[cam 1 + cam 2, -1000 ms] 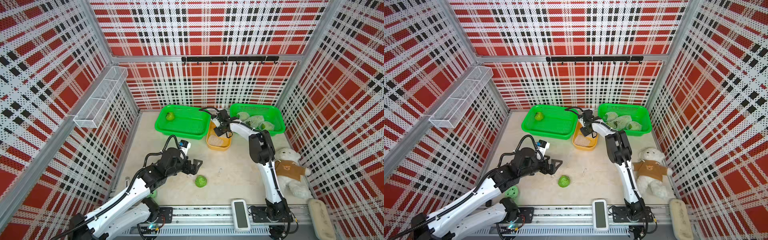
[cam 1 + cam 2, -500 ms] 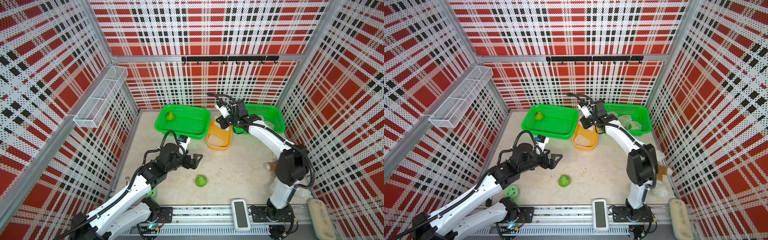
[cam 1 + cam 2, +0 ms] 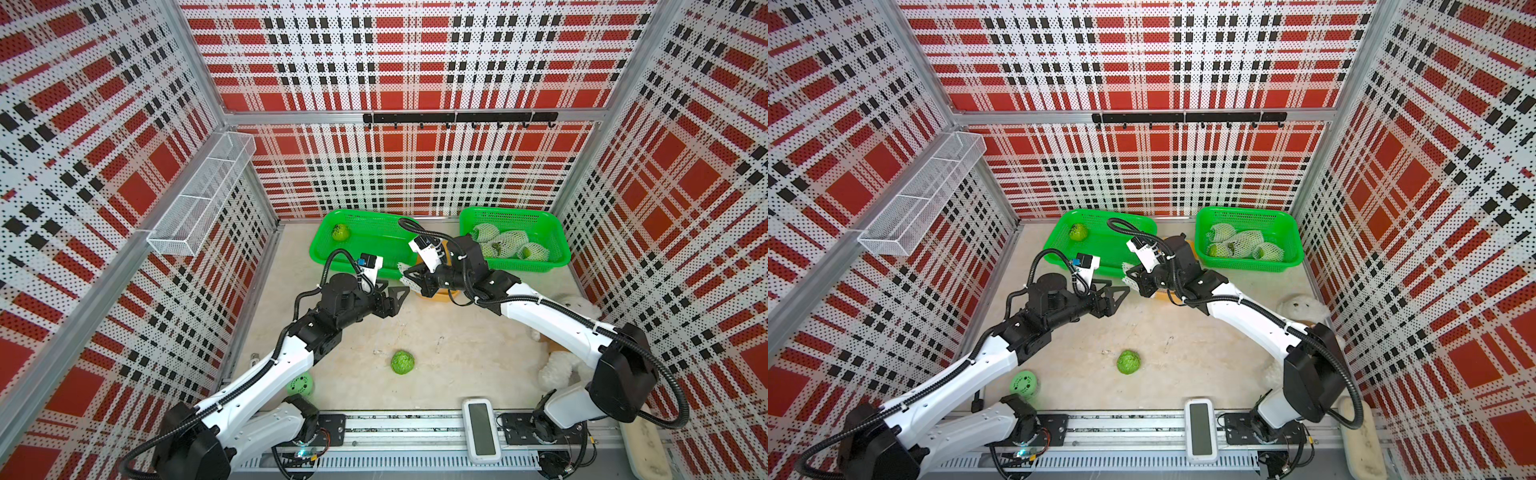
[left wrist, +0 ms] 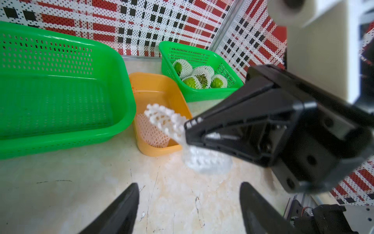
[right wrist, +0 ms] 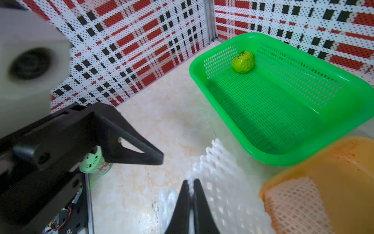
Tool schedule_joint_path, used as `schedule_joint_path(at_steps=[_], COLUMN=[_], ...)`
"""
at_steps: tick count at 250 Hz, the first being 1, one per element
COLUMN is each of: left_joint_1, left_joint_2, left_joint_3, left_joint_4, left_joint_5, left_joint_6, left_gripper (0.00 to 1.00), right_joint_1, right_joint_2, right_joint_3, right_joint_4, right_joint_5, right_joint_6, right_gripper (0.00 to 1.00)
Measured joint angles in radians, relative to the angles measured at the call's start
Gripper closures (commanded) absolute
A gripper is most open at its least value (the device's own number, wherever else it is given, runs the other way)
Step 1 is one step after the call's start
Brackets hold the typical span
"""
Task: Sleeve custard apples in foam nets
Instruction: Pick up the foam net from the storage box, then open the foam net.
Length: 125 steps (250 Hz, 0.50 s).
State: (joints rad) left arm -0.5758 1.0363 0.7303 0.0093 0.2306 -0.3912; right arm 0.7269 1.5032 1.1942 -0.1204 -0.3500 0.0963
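The right pincer (image 5: pixel 191 182) is clamped tight on a white diamond-mesh foam net sleeve (image 5: pixel 218 174). The sleeve sticks out past its tips, just ahead of the left pincer (image 4: pixel 189 184), whose jaws stand apart with nothing between them. Tip to tip, the two nearly meet above the pale stone-look surface (image 3: pixel 457 345). One bare, bumpy green custard apple (image 3: pixel 402 362) lies well behind the left pincer, toward the arm bases. Another custard apple (image 5: pixel 242 61) sits in the green perforated plastic basket (image 5: pixel 283 101) beyond both tips. Netted fruits (image 4: pixel 199 76) lie in the second green basket (image 4: pixel 202 95) behind the right pincer's wrist — an orange plastic tray (image 4: pixel 157 85) below it holds a spare net (image 4: pixel 150 131).
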Motion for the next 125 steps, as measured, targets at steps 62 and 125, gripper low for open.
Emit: schedule_joint_path(at_steps=[62,125], left_joint_1=[0.032,0.041], left_joint_2=[0.0,-0.005], left_joint_3=[-0.002,-0.021], left_joint_4=[0.051,0.066], left_joint_5=[0.016,0.051], left_joint_6=[-0.019,-0.028], left_gripper=[0.59,0.48], right_joint_1=[0.042,0.044], right_joint_2=[-0.007,-0.021], right_joint_3=[-0.019,-0.032], right_joint_4=[0.074,0.108], right_joint_5=[0.023,0.052], right_joint_6=[0.047,0.064], right_gripper=[0.93,0.92])
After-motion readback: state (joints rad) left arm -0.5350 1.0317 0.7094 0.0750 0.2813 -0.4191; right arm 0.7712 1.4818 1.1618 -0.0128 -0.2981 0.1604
